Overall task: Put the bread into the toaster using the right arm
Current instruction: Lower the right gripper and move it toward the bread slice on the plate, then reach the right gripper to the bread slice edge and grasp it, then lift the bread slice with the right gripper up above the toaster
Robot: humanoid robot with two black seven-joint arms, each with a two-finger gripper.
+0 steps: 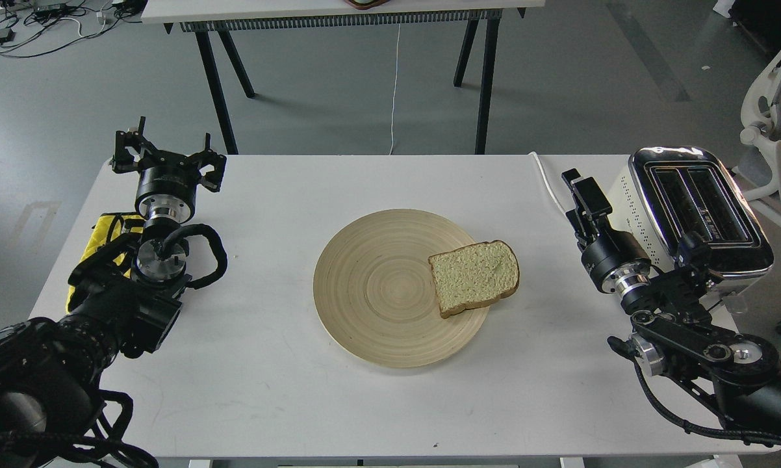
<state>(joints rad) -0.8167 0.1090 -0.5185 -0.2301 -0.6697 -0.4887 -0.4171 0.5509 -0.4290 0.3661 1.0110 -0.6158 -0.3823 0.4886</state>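
The bread, one tan slice with a brown crust, lies flat on the right rim of a round wooden plate and overhangs it slightly. The cream-white toaster with a chrome top and two empty slots stands at the table's right edge. My right gripper hovers just left of the toaster and right of the bread, touching neither. It is seen side-on, so its fingers cannot be told apart. My left gripper is open and empty at the far left.
A yellow cloth lies under my left arm. The toaster's white cord runs off the far table edge. A second table stands behind, and a white chair is beside the toaster.
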